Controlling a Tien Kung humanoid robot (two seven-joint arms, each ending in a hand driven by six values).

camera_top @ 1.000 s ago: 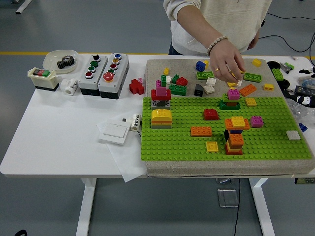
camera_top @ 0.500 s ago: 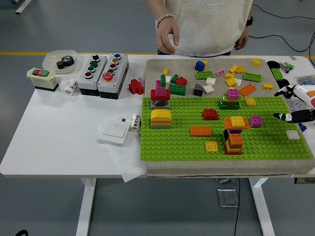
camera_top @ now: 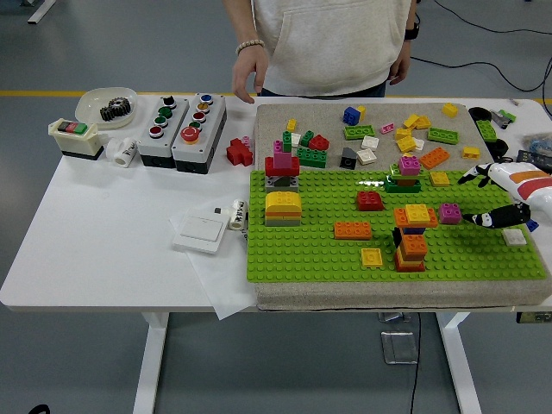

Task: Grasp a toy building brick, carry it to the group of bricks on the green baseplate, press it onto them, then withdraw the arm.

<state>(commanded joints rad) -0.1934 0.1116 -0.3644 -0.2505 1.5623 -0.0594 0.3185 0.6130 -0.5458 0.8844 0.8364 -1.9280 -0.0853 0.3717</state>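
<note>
- 1 robot hand shows, the right hand [camera_top: 493, 197], coming in from the right edge over the right part of the green baseplate [camera_top: 302, 254]; its fingers are spread apart and hold nothing.
- The baseplate lies on 1 grey mat [camera_top: 276, 116], whose far strip holds a scatter of loose bricks [camera_top: 405, 134]: yellow, green, white, blue, orange and pink; too many overlap for a sure count.
- On the baseplate, 1 tall stack [camera_top: 410, 235] stands right of centre: red and orange layers, a dark layer, then an orange slab topped by a yellow brick.
- Just beside its top, on the right, sits 1 pink brick [camera_top: 449, 213], near the hand's fingertips but apart from them.
- Also on the plate: 1 red brick [camera_top: 370, 201], 1 flat orange brick [camera_top: 352, 230], 2 yellow tiles [camera_top: 373, 257], 1 white tile [camera_top: 514, 237].
- Left on the table: 2 button boxes [camera_top: 181, 121], 1 bowl [camera_top: 107, 105] with a gear.
- 1 person stands at the far side, 1 hand [camera_top: 250, 73] hanging at the table edge.
</note>
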